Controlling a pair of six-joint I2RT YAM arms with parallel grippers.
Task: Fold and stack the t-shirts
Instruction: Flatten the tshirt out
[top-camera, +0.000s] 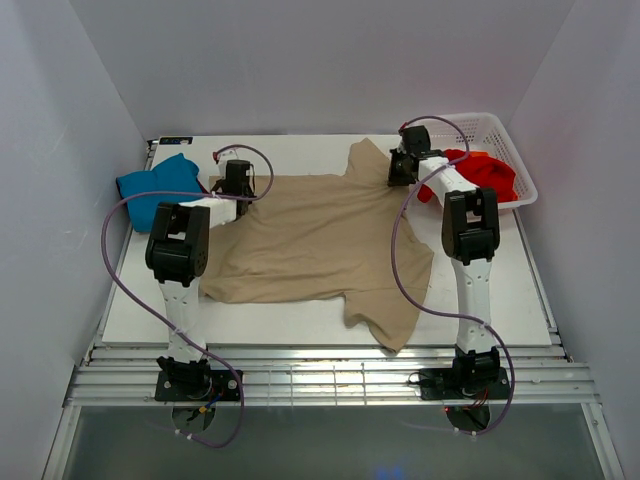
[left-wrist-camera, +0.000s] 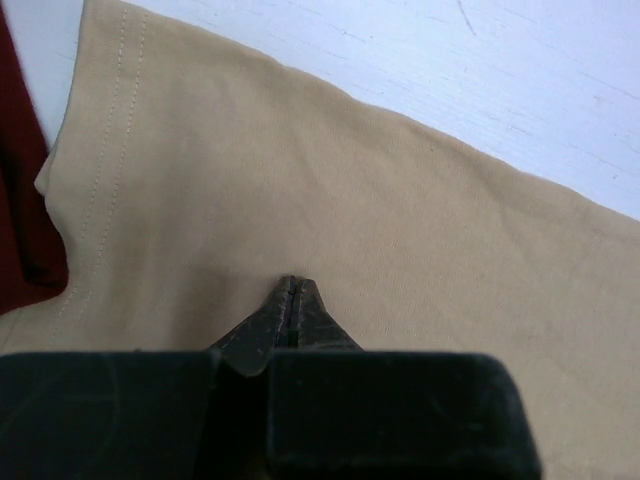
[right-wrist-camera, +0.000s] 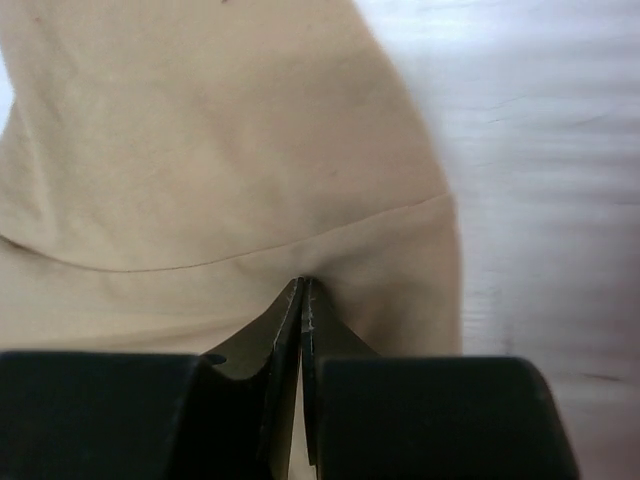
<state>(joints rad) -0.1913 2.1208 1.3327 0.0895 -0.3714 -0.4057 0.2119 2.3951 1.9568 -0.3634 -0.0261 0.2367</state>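
White walls box in the desk (top-camera: 500, 300) where your tan shirt (top-camera: 320, 240) lies spread across the middle. A teal shirt (top-camera: 155, 185) sits at the far left corner and a red shirt (top-camera: 490, 172) waits in the basket (top-camera: 495, 125). Your left jaws and right jaws are both closed tight at the tan shirt's far edge, apparently pinching cloth. The first fold has yet to begin. Next, open both jaws and let go of the shirt, leaving it spread.

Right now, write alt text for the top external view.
A tan t-shirt lies spread across the white table, the left gripper and right gripper pinching its far edge. A teal t-shirt sits at far left; a red t-shirt lies in a white basket at far right.
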